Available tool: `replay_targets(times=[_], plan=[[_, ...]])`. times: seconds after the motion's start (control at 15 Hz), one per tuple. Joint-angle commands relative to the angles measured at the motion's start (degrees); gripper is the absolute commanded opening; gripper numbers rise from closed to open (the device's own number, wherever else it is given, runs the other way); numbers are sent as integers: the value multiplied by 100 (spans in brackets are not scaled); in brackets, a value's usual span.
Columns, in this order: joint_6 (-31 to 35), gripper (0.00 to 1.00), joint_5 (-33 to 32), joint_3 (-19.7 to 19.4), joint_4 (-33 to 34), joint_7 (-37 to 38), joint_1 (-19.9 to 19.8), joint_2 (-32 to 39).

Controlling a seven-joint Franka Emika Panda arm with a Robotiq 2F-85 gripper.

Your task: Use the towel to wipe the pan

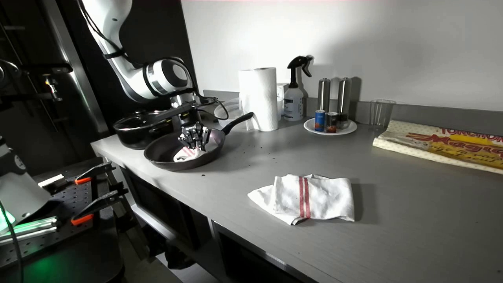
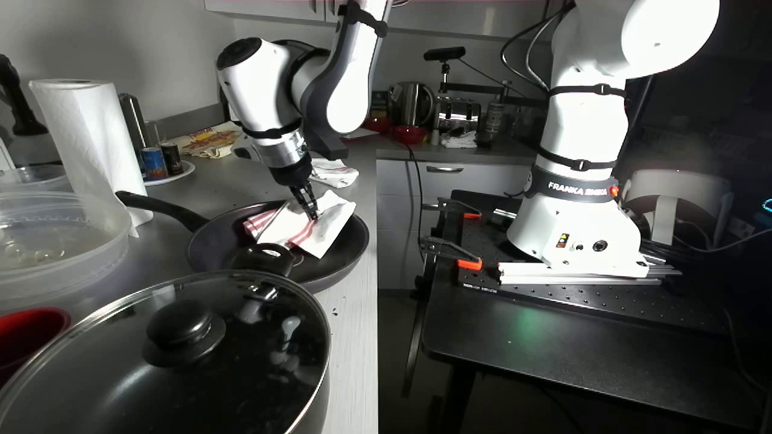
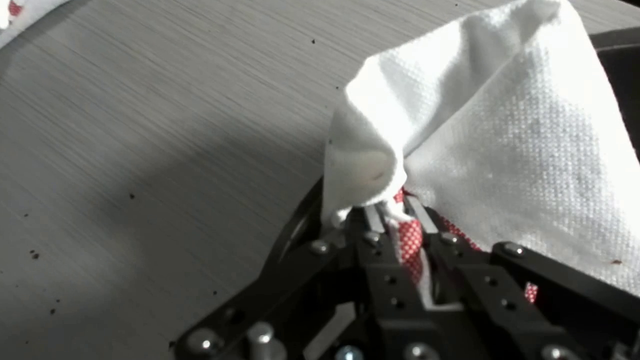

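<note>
Towel (image 2: pixel 301 218): bunched in the pan (image 1: pixel 160 151), our gripper (image 3: pixel 394 214) clamped on it. Pan: by the counter's robot-side edge; we note long axis crosswise, handle (image 1: pixel 238 121) towards the opposite edge of the counter (image 1: pixel 393 228).

I can't see the patch of pan (image 2: pixel 350 242) under the towel (image 3: pixel 525 130), nor tell whether the tool (image 3: pixel 398 218) touches the pan. In an exterior view the side handle (image 2: pixel 262 258) of a lidded pot (image 2: pixel 181 380) hides part of the pan's rim; the pot is cut off by the edge, as is a red vessel (image 2: pixel 24 345). The wrist view catches just a corner of the other towel (image 3: pixel 25 16). Dark specks (image 3: pixel 35 255) on the worktop (image 3: pixel 150 100) are too small to name.
</note>
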Motion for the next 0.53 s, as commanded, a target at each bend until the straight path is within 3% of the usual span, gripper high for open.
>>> replay_targets(times=[0.0,0.47], plan=[[154,4,-179,-66,274,157,-1,370],[318,4,-301,-29,507,362,146,563]])
